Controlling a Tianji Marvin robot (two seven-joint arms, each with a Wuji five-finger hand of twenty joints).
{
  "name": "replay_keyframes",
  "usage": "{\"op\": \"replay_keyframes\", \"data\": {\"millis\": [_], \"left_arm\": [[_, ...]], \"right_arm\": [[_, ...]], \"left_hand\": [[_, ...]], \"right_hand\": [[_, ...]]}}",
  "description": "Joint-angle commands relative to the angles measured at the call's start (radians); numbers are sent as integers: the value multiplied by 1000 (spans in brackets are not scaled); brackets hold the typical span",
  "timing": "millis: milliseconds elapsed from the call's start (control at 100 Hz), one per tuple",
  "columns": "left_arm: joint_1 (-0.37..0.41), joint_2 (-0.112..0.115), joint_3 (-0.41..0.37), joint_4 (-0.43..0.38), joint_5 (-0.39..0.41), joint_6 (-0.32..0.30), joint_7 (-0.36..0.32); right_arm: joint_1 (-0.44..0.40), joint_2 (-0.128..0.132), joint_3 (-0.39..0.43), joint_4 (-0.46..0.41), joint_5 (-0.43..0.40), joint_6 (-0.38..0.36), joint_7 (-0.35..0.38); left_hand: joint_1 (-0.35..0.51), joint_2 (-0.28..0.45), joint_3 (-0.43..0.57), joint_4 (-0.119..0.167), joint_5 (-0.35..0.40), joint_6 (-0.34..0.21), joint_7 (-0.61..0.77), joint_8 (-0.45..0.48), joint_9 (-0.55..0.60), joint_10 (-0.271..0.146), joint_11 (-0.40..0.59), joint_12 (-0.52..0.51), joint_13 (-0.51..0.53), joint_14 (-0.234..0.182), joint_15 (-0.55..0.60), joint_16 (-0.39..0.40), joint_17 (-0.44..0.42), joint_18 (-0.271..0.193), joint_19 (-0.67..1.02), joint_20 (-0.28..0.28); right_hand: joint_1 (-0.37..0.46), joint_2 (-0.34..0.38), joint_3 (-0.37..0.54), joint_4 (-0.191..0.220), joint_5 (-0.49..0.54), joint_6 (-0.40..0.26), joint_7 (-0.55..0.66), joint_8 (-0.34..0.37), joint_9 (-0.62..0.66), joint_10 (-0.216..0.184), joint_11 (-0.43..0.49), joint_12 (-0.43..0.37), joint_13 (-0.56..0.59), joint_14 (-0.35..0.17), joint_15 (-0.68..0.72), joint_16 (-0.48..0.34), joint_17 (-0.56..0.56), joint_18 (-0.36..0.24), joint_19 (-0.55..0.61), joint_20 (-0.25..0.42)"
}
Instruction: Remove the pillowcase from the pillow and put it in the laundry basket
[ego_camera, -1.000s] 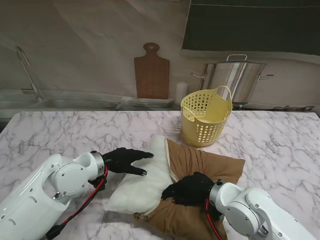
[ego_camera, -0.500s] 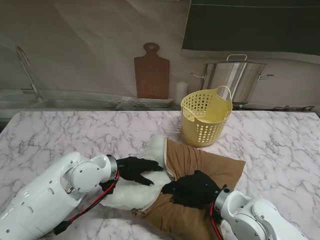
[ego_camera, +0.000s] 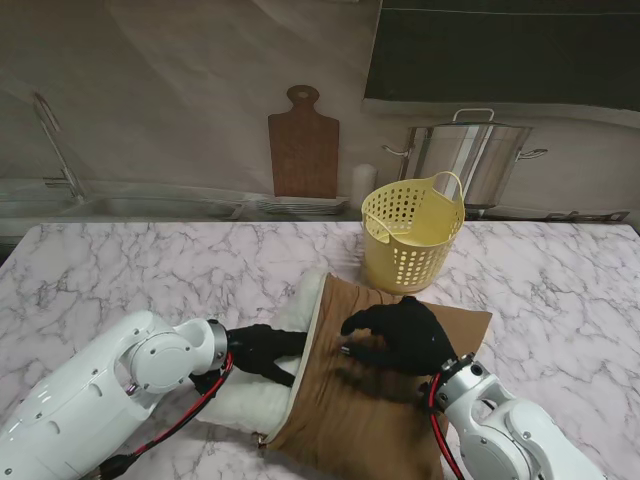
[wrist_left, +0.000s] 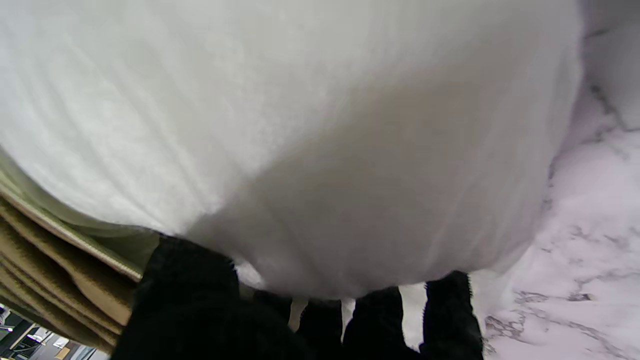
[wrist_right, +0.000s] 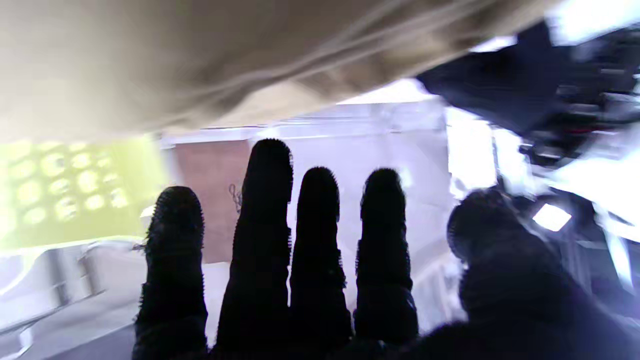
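On my left, my left hand (ego_camera: 262, 347) reaches in over the marble surface (ego_camera: 110, 275) with its dark fingers (wrist_left: 445, 310) pushed against the white pillow (ego_camera: 262, 400); from the left wrist camera they press into the underside of the bulging white fabric, thumb on one side and the rest on the other, so I read it as grasping the pillow, though the far fingertips are hidden under the brown cloth.

The pillow's bare white part shows at the left edge of the brown pillowcase (ego_camera: 365, 400), which covers the rest of it and spreads flat toward my right. The case's open hem runs just beside my left hand.

My right hand (ego_camera: 400, 335) hangs over the pillowcase, fingers (wrist_right: 267, 210) spread and straight in the right wrist view, released and holding nothing. That view is blurred, with brown cloth across it.

Farther from me and to the right stands the yellow laundry basket (ego_camera: 412, 240), upright, just beyond the far edge of the pillowcase. I can see its perforated outer wall and a little of the inside; nothing shows inside. Behind it, off the marble, sit a wooden cutting board (ego_camera: 303, 145) and a lidded steel pot (ego_camera: 478, 155).
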Motion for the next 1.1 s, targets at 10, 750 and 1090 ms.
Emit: {"op": "replay_keyframes", "data": {"millis": [10, 750, 1090], "left_arm": [[36, 17, 14, 22, 6, -6, -45], [5, 29, 62, 28, 10, 46, -106], [-27, 37, 99, 39, 10, 75, -142]], "right_arm": [[44, 2, 3, 4, -4, 66, 69], [177, 33, -67, 197, -188, 261, 202], [52, 35, 75, 134, -285, 279, 237]], "left_hand": [[15, -59, 15, 14, 52, -25, 88, 21, 11, -20, 35, 9, 22, 33, 49, 1, 1, 24, -137, -9], [-29, -56, 14, 14, 22, -21, 73, 17, 1, -12, 33, 2, 4, 55, 44, -5, -6, 25, -167, -1], [-26, -55, 16, 15, 5, -15, 62, 8, -5, -9, 29, 1, -5, 56, 40, -7, -5, 21, -183, 6]], "right_hand": [[-76, -62, 9, -6, -122, 19, -103, 30, -155, 47, -54, -11, -110, 23, -50, -7, -25, -54, 55, 44], [240, -186, 230, -123, 109, -82, 399, -96, 350, -79, 345, 235, 360, -124, 650, 169, 291, -149, 401, 189], [245, -209, 266, -125, 138, -41, 406, -104, 408, -77, 468, 310, 379, -173, 849, 214, 298, -119, 388, 166]]}}
